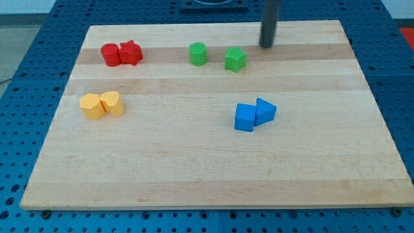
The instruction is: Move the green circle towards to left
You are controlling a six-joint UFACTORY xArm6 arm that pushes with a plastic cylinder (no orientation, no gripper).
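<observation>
Rod: was held upright, entering from the view's top, right of centre.
My tip (266, 46): was set down near the board's far edge.
Colour: dark grey was seen.

A pale, rectangular wooden tabletop (213, 175) made of lengthwise planks with visible grain fills most of the view. Around it on every side lies a blue perforated metal base plate (55, 22) dotted with regular rows of small holes. Beyond the tabletop's far edge, at the view's top, a dark grey fixture (213, 5) sits on the plate. Light falls evenly and softly, with faint shadows on the wood
</observation>
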